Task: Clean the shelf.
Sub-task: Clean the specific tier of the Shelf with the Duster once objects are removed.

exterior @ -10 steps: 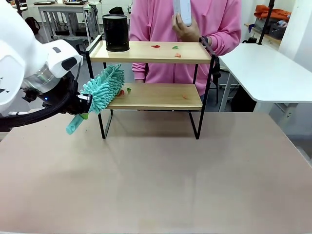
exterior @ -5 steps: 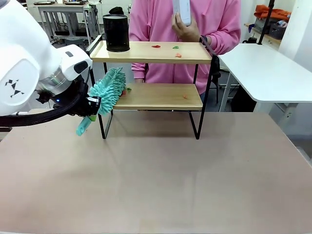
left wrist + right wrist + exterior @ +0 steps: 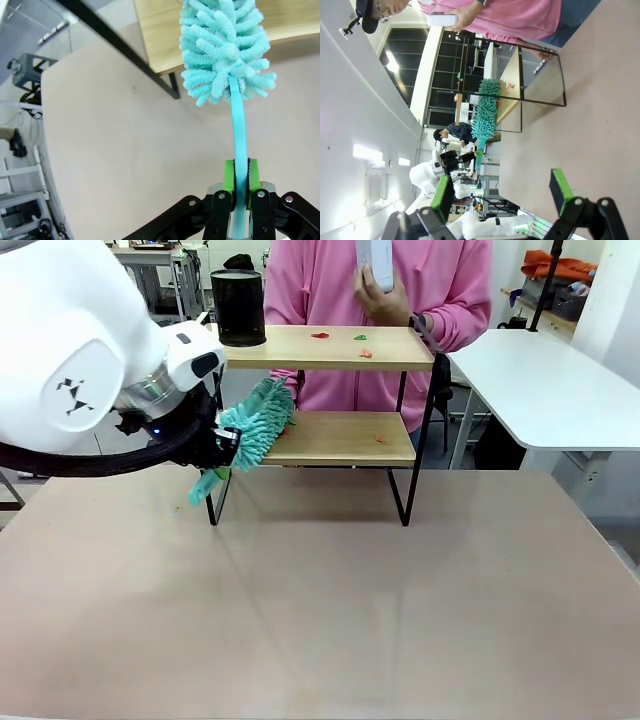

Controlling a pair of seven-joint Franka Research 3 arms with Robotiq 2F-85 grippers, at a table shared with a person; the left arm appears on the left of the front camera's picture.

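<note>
The shelf (image 3: pixel 330 438) stood at the table's (image 3: pixel 320 600) far middle. Left gripper (image 3: pixel 241 176) was clamped on the duster (image 3: pixel 258 423) handle, head at the lower board's left end, so sweeping that board looked the step in hand; right gripper (image 3: pixel 501 190) hung with jaws apart. Next move called for brushing right toward the red scrap (image 3: pixel 378 437)

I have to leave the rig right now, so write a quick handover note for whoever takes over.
Left end effector: shut on the handle of the teal duster, whose head rests on the left end of the lower board of the shelf.
Right end effector: open, empty, away from the shelf.
A black cup stands at the left of the upper board.
Done: duster gripped and on the lower board.
Left: sweep off the scraps on the upper board and a lone scrap on the lower board's right part.
</note>
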